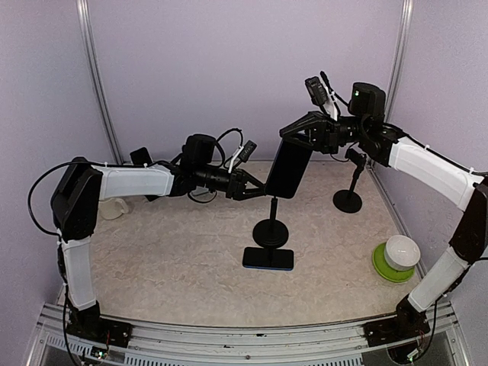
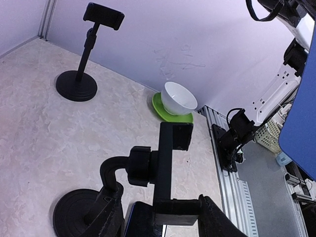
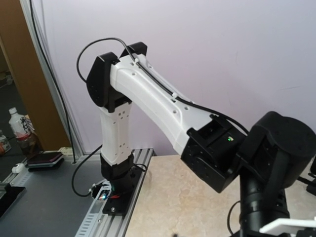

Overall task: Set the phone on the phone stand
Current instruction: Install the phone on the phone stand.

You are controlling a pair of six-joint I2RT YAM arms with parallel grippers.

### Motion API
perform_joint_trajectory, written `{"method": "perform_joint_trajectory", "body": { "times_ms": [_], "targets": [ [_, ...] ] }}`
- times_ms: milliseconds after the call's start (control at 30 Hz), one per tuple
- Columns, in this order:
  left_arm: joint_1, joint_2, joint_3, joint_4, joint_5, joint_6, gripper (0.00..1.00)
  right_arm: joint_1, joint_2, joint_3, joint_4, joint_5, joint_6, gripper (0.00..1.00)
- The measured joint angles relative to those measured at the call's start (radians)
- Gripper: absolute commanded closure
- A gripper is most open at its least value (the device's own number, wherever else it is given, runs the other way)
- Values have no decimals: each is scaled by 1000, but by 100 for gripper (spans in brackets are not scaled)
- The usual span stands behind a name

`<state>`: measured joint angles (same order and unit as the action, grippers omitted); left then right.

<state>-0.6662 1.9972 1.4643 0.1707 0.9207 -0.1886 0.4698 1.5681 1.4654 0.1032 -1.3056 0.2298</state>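
The phone [image 1: 288, 171] hangs upright in the air over the middle of the table [image 1: 175, 259], tilted slightly, its top end held in the closed jaws of the right gripper [image 1: 303, 139], which reaches in from the upper right; in the left wrist view the phone's blue face [image 2: 300, 108] fills the right edge of the picture. Directly below it stands the phone stand [image 1: 271, 231], a black pole on a round base, its upper part hidden behind the phone from above, while the left wrist camera shows its upright clamp [image 2: 165, 168] empty. The left gripper [image 1: 258, 188] comes in level from the left, just beside the phone's lower edge, its jaws apart and holding nothing that can be seen; the lower end of the clamp appears between them in the wrist view, though contact cannot be made out. In front of the stand's base a flat dark slab with a blue edge [image 1: 268, 258] lies on the table. A second stand [image 1: 348, 200] is near the back right corner, and a white bowl [image 1: 402, 252] sits on a green plate [image 1: 385, 268] at the right side. The right wrist camera shows the left arm and the wall, not its own jaws
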Motion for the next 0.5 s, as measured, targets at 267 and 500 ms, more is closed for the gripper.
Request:
{"method": "perform_joint_trajectory", "body": {
  "times_ms": [267,500],
  "targets": [
    [-2,8,2,0,11,0,63,0,8,0,0,-1,0,100],
    [-3,13,27,-1,23,-1,73,0,24,0,1,-6,0,100]
  ]
}}
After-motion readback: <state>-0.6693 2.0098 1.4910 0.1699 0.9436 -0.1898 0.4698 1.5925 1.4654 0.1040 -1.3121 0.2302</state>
